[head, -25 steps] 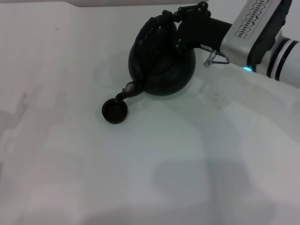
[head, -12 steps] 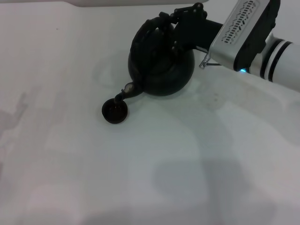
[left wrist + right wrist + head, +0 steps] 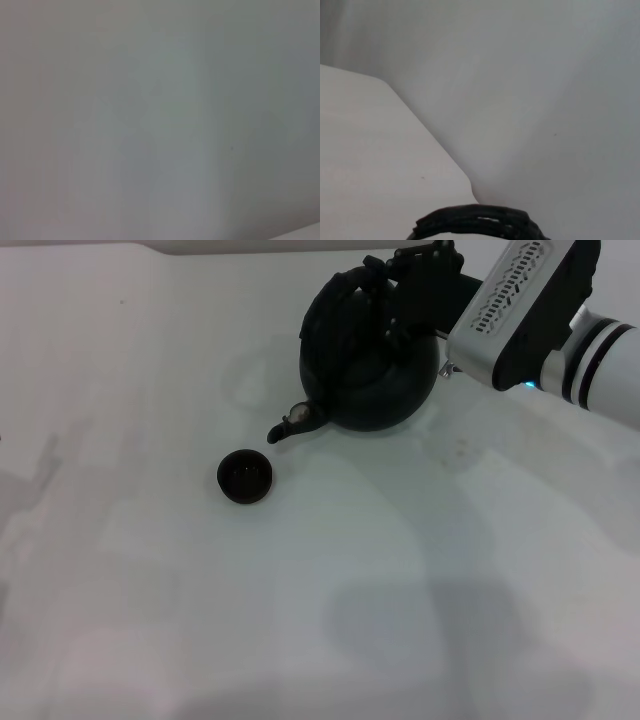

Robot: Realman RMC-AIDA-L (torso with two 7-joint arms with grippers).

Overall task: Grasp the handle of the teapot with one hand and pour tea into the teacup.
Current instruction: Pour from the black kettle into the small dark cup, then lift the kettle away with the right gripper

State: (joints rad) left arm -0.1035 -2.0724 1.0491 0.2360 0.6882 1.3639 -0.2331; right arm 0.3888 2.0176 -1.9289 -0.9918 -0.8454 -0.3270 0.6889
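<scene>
The teapot [image 3: 368,375] is near the far edge of the white table [image 3: 300,590], held by the right gripper [image 3: 385,300]. The gripper's black fingers are closed around the handle [image 3: 345,305], which arches over the top of the pot. The spout [image 3: 290,425] points toward the robot's left and slightly toward the robot, its tip apart from the teacup [image 3: 245,476]. The teacup stands on the table near the spout, closer to the robot, touching nothing. Whether the cup holds tea cannot be told. The right wrist view shows only a strip of the handle [image 3: 480,226]. The left gripper is not in view.
</scene>
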